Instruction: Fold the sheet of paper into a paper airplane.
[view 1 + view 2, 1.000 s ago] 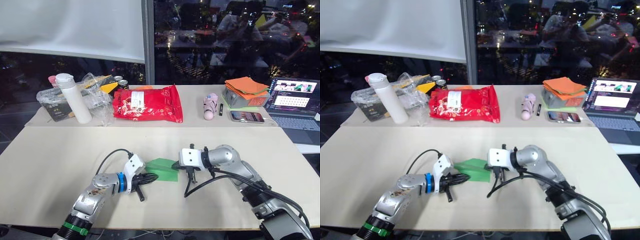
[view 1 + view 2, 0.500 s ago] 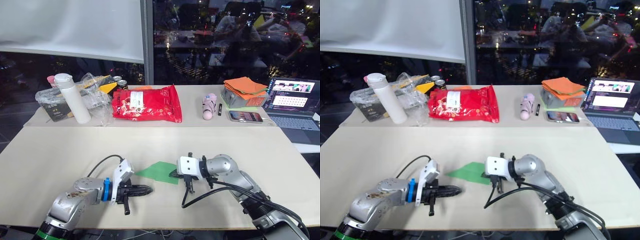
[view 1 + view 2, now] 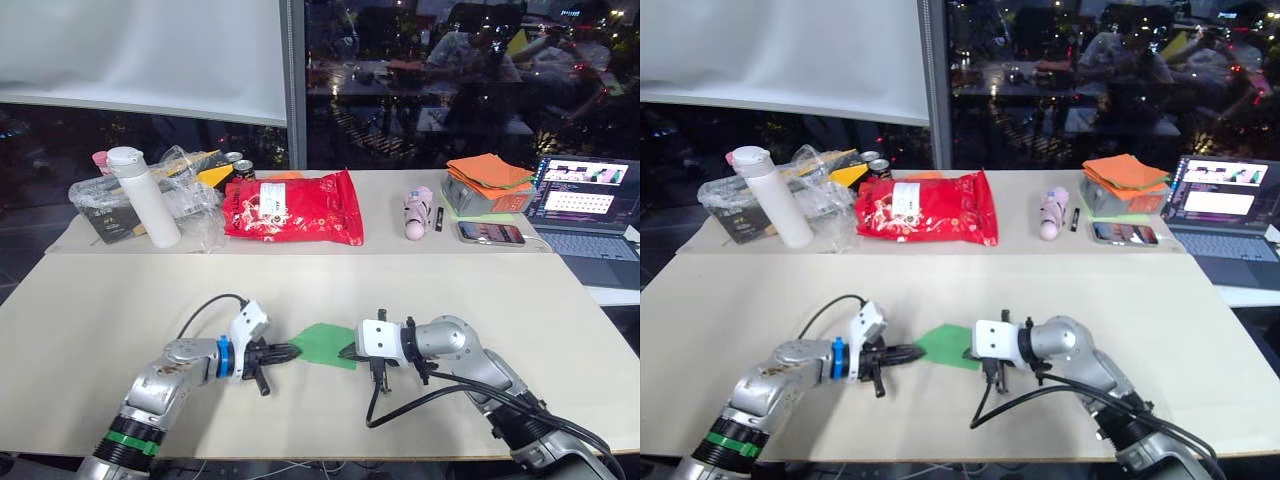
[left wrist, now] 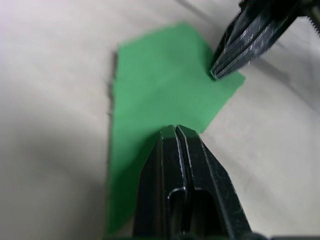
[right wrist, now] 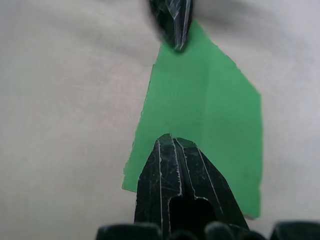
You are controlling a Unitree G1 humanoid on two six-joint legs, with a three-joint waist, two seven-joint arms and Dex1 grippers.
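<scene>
**Green paper: partly folded, both grippers pressing**

Near table: left gripper (image 3: 288, 352), fingers pressed together, tip resting on one end of the green sheet of paper (image 3: 325, 343). Right gripper (image 3: 350, 350), fingers likewise closed, tip on the opposite end. Sheet lies flat between them as a narrowed, angled shape; some folds look made, with a pointed nose at the left end but no wings yet, so most folding remains.

Far table: white bottle (image 3: 144, 197), red bag (image 3: 294, 208), orange paper stack (image 3: 490, 173), laptop (image 3: 582, 202).

Matt green sheet of paper (image 4: 160, 95) on smooth beige table (image 3: 120, 300).
</scene>
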